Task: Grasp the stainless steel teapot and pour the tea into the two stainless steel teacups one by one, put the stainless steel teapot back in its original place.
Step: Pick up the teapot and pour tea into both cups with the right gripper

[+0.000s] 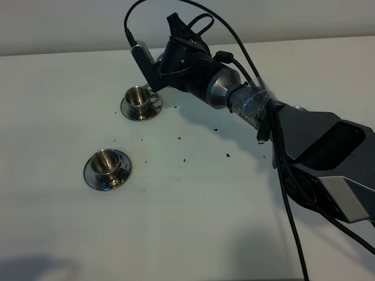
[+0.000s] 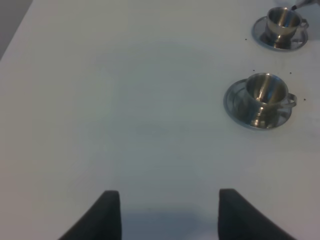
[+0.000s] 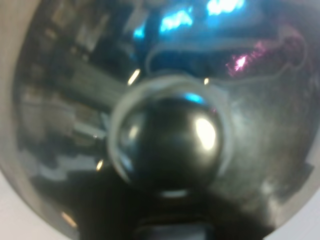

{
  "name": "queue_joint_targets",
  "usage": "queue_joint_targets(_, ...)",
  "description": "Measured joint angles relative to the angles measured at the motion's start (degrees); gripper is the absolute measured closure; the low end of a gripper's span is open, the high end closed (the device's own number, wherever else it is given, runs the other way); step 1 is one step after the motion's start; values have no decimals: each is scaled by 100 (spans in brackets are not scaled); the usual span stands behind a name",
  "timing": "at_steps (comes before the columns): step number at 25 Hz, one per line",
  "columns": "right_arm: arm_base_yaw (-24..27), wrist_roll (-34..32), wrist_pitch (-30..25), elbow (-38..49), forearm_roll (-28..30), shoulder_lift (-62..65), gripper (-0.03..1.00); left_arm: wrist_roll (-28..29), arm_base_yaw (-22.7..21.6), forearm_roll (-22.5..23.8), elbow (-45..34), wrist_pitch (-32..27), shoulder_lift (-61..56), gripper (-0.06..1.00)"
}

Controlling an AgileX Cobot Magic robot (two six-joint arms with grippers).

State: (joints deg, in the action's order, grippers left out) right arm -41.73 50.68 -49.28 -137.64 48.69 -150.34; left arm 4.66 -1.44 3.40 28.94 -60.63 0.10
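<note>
By the far teacup (image 1: 139, 98), the teapot (image 3: 250, 150) points its spout (image 2: 301, 5) toward it

Likely a robot lab or test bench: a bare white worktop (image 1: 193, 222), a plain pale wall (image 1: 70, 23), a cabled arm (image 1: 304, 140) reaching over it.

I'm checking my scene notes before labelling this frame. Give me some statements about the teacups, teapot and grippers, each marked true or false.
1. The near teacup and the far teacup each stand upright on a saucer. True.
2. The left gripper grips a teacup. False: it is open above bare table and holds nothing.
3. The teapot stands on the table beside the near teacup. False: it is up at the right arm, by the far teacup.
4. Dark specks dot the table. True.
</note>
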Motion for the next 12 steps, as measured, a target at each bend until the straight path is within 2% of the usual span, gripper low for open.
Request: queue_joint_targets(12,-21,124,341,0,472,0,79,5,0,0,0,0,0,47)
